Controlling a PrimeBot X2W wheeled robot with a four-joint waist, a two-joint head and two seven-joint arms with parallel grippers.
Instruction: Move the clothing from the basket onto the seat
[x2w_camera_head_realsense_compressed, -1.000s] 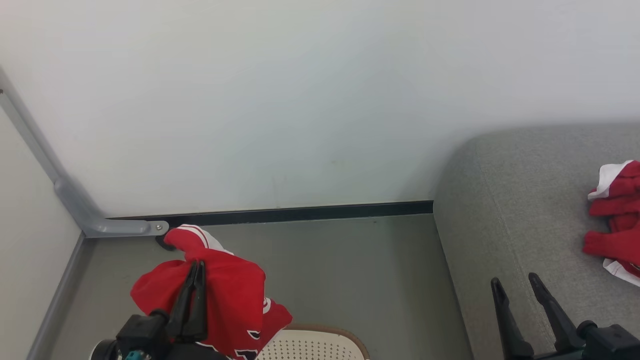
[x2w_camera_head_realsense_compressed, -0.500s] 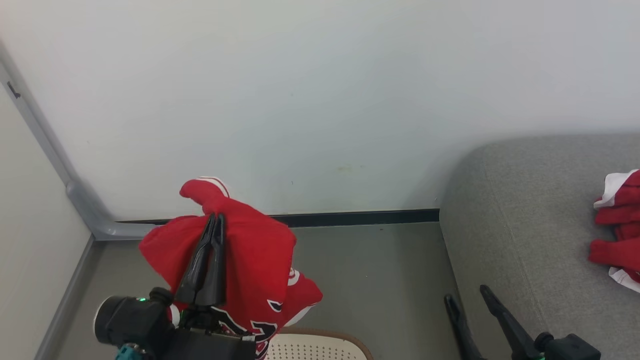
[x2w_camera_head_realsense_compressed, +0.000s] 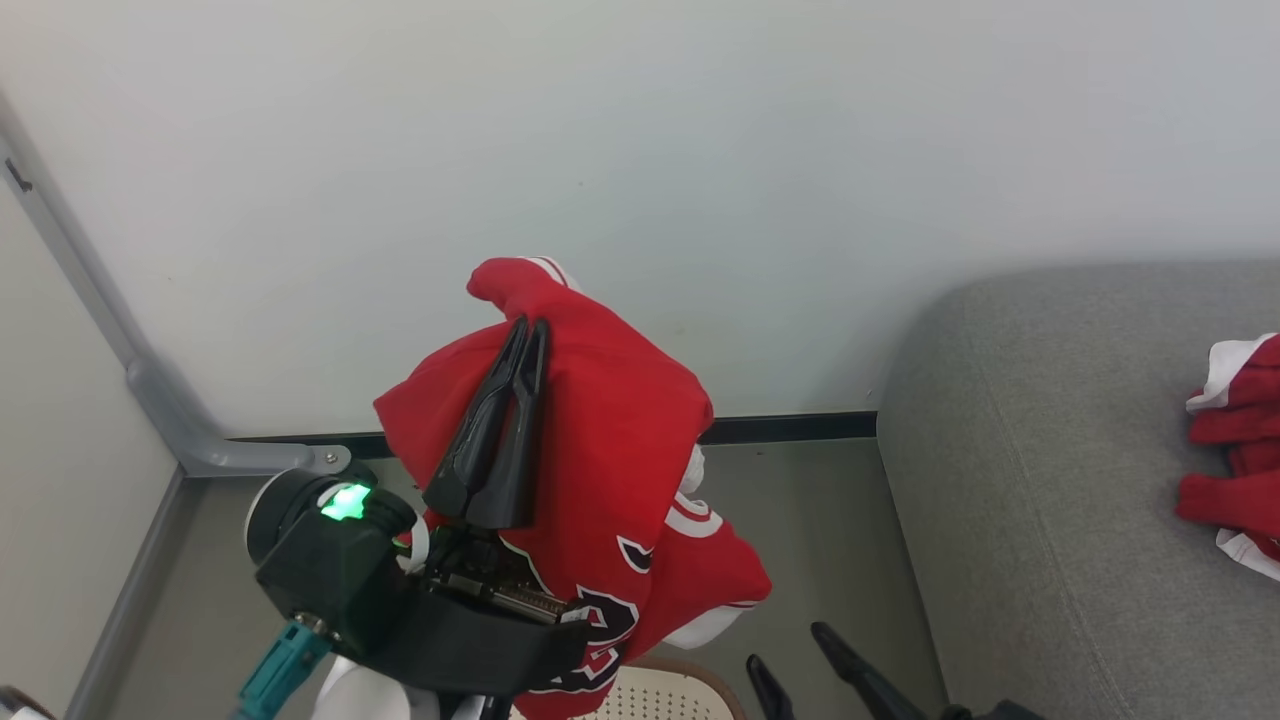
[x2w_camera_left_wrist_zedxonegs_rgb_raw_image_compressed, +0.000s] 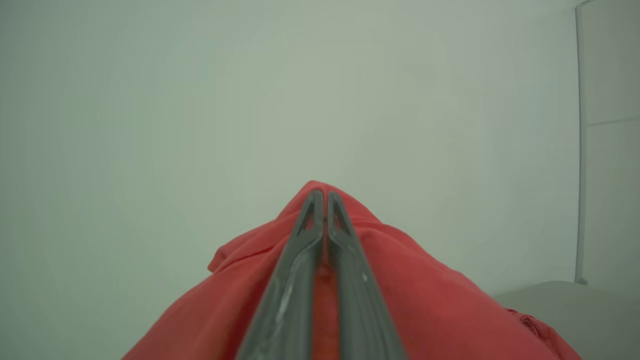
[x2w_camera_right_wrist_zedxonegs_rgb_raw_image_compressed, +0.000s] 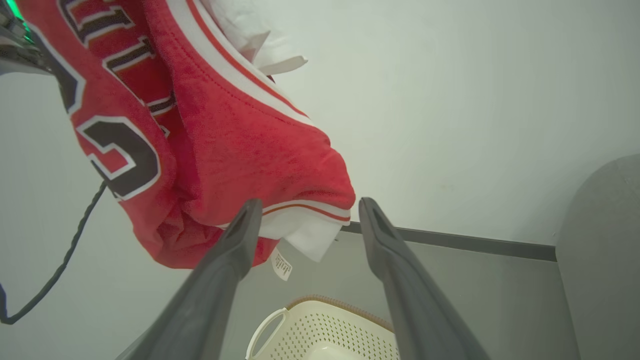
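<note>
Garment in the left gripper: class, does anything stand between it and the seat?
Nothing visible does. The garment hangs from the shut left gripper above the basket. Rightward comes floor, then the seat. The open right gripper sits lower, beneath the hem, not across that path.

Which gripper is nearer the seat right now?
Right. The right gripper sits open just off the seat's left edge; the left gripper, shut on a garment, is farther left.
</note>
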